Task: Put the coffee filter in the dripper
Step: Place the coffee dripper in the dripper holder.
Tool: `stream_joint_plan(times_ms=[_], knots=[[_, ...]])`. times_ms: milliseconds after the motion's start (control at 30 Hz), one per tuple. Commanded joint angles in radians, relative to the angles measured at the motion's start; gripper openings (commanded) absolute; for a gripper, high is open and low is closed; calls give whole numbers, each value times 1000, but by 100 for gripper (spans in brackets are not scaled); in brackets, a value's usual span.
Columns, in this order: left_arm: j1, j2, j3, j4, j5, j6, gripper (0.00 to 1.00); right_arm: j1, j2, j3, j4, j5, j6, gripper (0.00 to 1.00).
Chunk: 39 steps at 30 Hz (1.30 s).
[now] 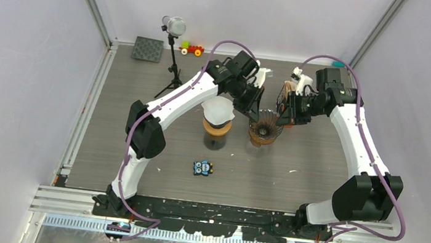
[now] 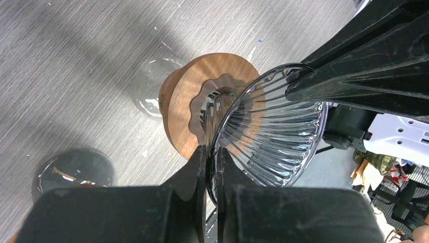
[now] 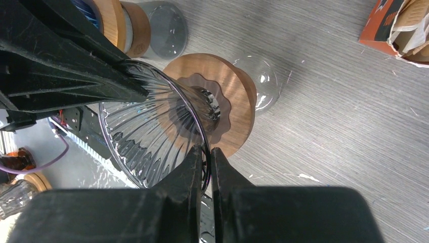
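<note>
Dripper (image 2: 275, 134), one held; left gripper (image 2: 212, 154), right gripper (image 3: 206, 154) pinching

White-shelled left arm (image 1: 179, 96) and right arm (image 1: 354, 135), black joints (image 1: 146, 135), purple cables (image 1: 230, 41), black end effector fingers (image 2: 188, 190)

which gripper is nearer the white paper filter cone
Left. The left gripper pinches the clear ribbed glass dripper on the rim facing the white paper filter cone; the right gripper pinches its opposite rim, farther away.
</note>
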Motion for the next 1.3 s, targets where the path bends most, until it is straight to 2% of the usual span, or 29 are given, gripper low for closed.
stream_joint_plan(times_ms=[0,367,1267], knots=[[-37,23,-63,-30,41,63,0,4,30,-97,80,156,-45,1],[-61,9,-137,7,20,84,0,6,-13,-180,146,169,-46,1],[-62,75,-101,-14,44,86,0,6,10,-270,192,241,-77,1]])
